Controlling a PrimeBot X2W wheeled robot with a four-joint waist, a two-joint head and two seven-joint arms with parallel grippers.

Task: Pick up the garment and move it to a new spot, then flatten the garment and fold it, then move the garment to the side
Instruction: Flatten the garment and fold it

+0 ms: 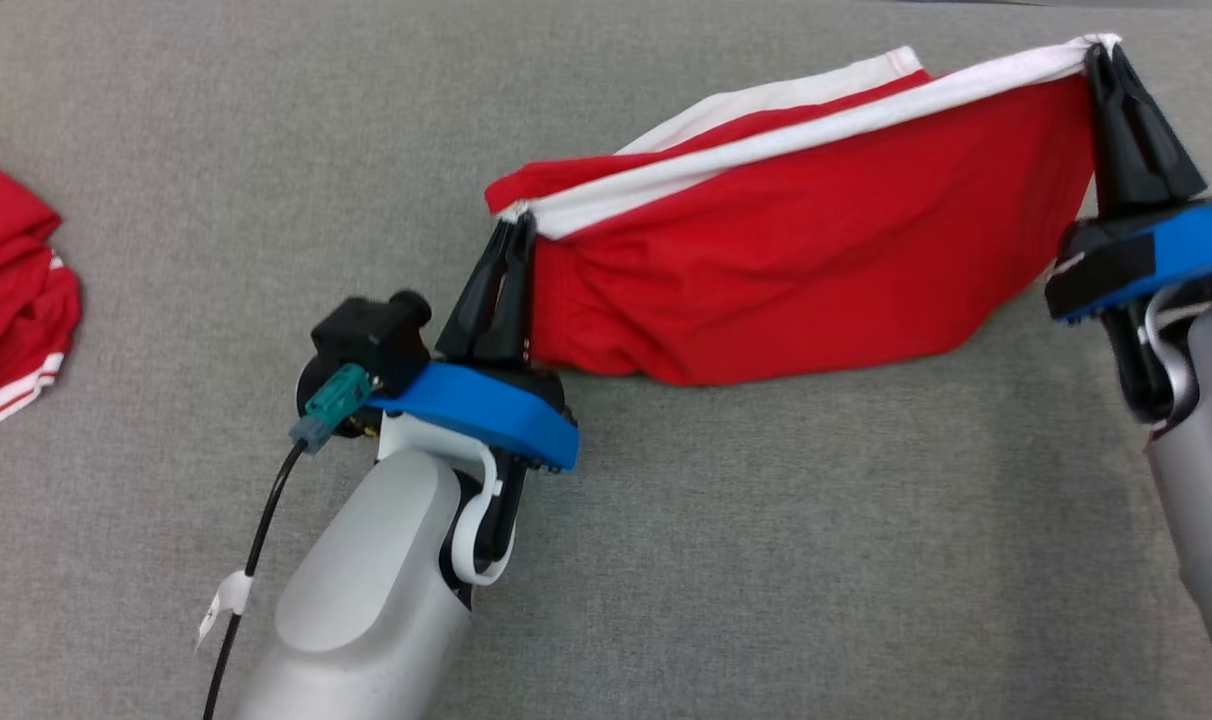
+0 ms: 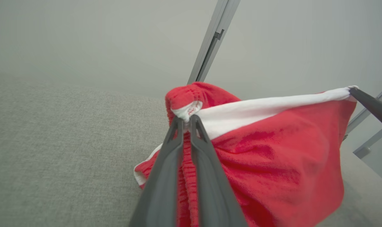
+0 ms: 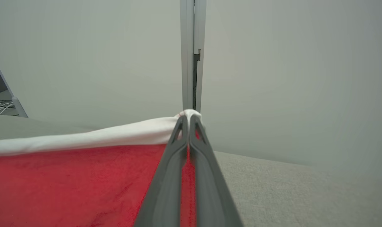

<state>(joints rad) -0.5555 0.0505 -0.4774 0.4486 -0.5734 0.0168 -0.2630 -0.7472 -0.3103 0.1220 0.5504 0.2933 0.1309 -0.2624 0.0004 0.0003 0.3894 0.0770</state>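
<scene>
Red cloth with a white band [image 1: 766, 150] along its upper edge hangs stretched between my two pincers: this is the red garment [image 1: 796, 250]. It is lifted above the grey fabric surface [image 1: 666, 560], toward the far right part of it. Its lower fold sags down close to the surface, and I cannot tell if it touches.

My left pincer [image 1: 513, 228] is closed on the left end of the band, and the bunched corner shows between the tips in my left wrist view [image 2: 186, 119]. My right pincer [image 1: 1106, 60] is closed on the other end [image 3: 188, 118]. The long axis of the garment therefore runs from my left pincer away to the far right, up to my right pincer, and the band is taut between them.

My left forearm comes in from the near edge, with the fingers pointing away from me. My right forearm stands at the right edge, and its fingers reach farther out.

I judge that laying the garment flat needs both arms to go down together, so the band does not slacken. A second red garment [image 1: 6, 290] lies crumpled at the left edge, well apart.
</scene>
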